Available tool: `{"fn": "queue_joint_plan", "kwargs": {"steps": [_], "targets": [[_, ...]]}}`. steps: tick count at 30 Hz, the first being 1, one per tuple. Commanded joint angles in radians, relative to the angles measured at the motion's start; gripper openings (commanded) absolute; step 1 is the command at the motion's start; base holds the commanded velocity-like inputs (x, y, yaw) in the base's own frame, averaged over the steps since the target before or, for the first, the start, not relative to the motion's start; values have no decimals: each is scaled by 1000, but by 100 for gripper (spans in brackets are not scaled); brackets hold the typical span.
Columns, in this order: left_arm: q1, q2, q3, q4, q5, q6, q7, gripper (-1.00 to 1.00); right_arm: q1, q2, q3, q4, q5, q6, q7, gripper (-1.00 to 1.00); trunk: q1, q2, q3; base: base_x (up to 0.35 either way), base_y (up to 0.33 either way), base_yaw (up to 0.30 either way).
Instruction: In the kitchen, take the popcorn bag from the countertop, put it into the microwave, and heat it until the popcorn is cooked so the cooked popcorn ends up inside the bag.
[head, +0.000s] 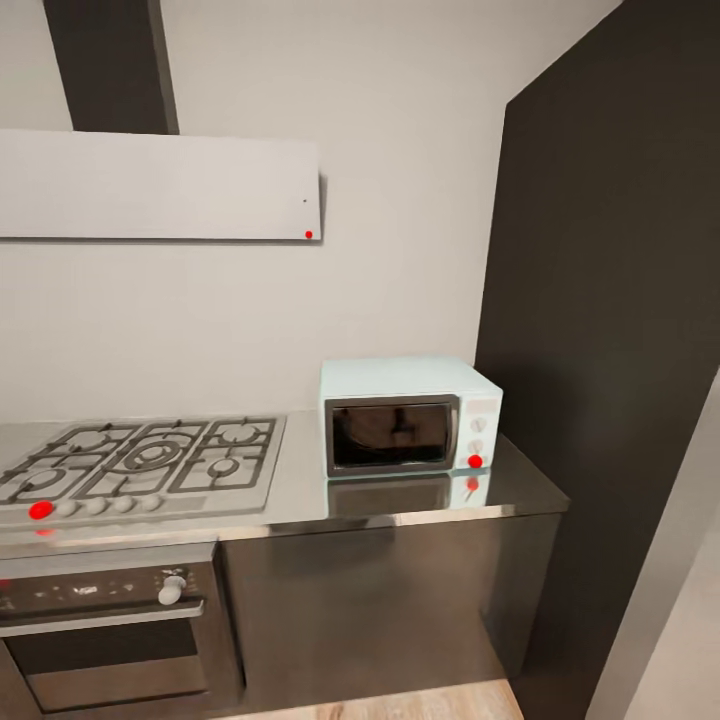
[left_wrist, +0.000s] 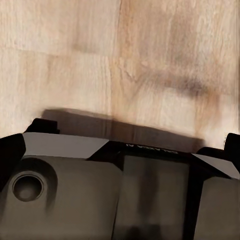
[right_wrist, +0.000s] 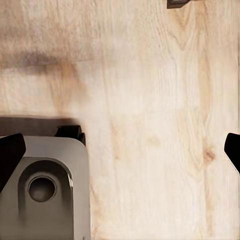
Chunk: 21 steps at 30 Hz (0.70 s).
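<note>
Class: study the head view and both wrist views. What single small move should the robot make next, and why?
Probably turn the head left along the long grey metallic countertop: the pale mint-blue microwave stands shut beside the steel gas hob, no bag lies here, and both wrist cameras face the pale wooden floor.

Soft, even light fills the slightly blurry kitchen render, the glossy countertop (head: 300, 500) mirroring the microwave (head: 410, 415) and its red light, while both wrist views show a pale wood floor (left_wrist: 150, 60) crossed by smudgy, soft-edged shadows.

Pale mint-blue boxy microwave (head: 410, 415) with dark glass door, shiny grey metal countertop (head: 420, 500), light wood-grain plank floor (right_wrist: 150, 125), matte black tall side panel (head: 610, 350)
</note>
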<state>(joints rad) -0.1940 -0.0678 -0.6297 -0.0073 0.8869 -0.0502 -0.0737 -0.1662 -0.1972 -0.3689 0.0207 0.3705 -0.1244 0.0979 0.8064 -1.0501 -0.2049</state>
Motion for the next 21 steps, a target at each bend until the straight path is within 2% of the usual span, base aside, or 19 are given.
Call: {"fn": "queue_joint_plan", "kwargs": {"steps": [1,15,21], "targets": [[-1,0,-8,3,10,-4,-5,100,-1,-1,-8,2,7,-4,3,100,0,-1,-1,0,-279,0],[-1,0,-7,3,12,-3,-5,100,-1,1,-7,3,11,-2,5,100,0,-1,-1,0,-278,0],[-1,2,-7,3,12,-3,-5,100,-1,4,-7,4,11,-3,4,100,0,-1,-1,0,-62,42]]}}
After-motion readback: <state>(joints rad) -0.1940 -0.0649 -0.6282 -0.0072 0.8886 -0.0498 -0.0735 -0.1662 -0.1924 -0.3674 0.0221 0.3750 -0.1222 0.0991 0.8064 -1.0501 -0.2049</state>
